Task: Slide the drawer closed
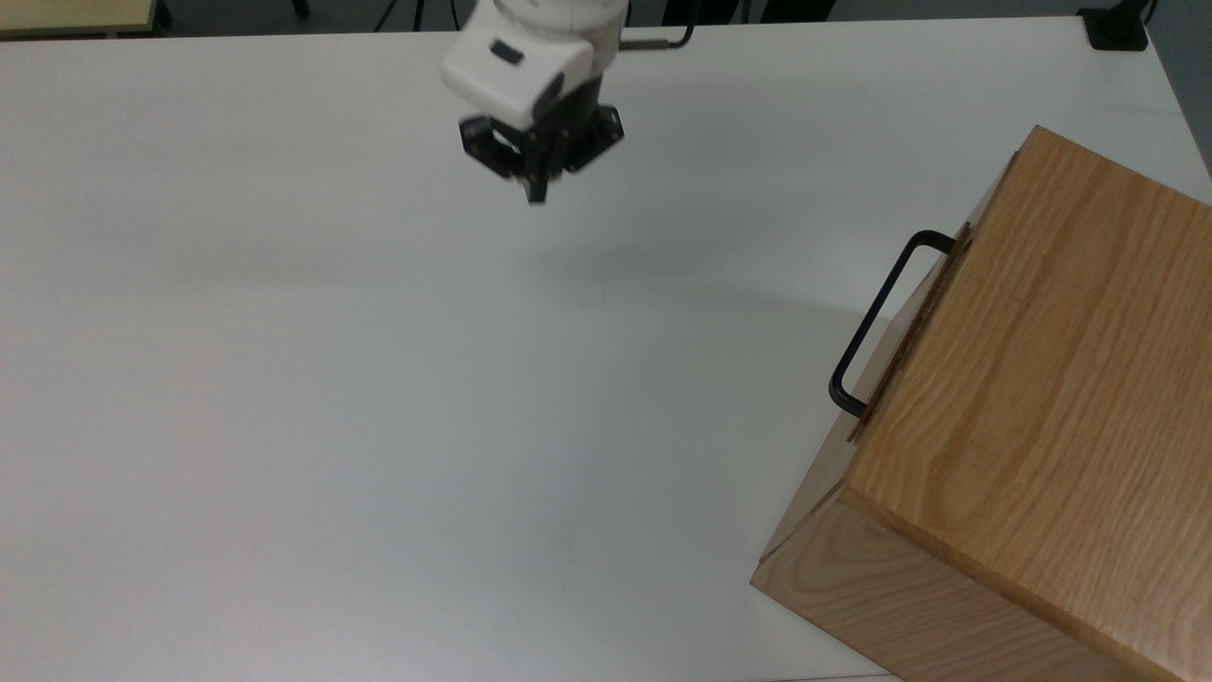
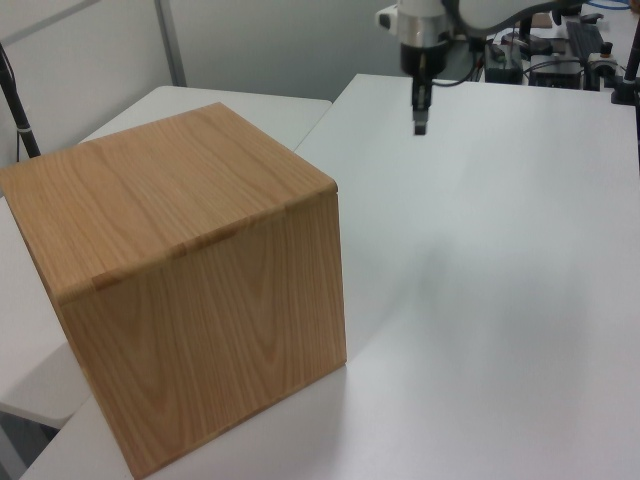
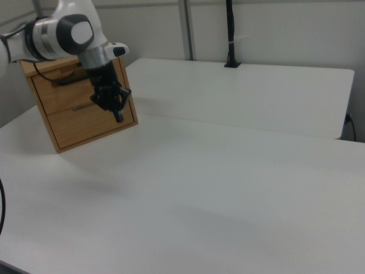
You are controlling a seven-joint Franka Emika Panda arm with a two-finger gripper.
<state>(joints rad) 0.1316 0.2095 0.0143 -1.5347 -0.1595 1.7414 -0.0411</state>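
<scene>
White tabletop point(image 1: 284, 398) spreads across the whole scene, with a second white table behind it in the right view. One oak-grain cabinet point(image 1: 1032, 426) stands at the top view's right edge, nearest the camera in the left view, where it shows only plain wood sides. Two drawer point(image 3: 63, 84) fronts, one above the other, sit in its front; in the top view the upper front panel lies almost flush with the cabinet's face, and one thin black U-shaped handle point(image 1: 876, 317) juts out toward the top view's left. Farther off, one arm hangs over the bare table near its far edge, well apart from the handle. Its gripper point(image 1: 538, 189) points down, clear of the surface, the fingers drawn together to a narrow tip and holding nothing.
</scene>
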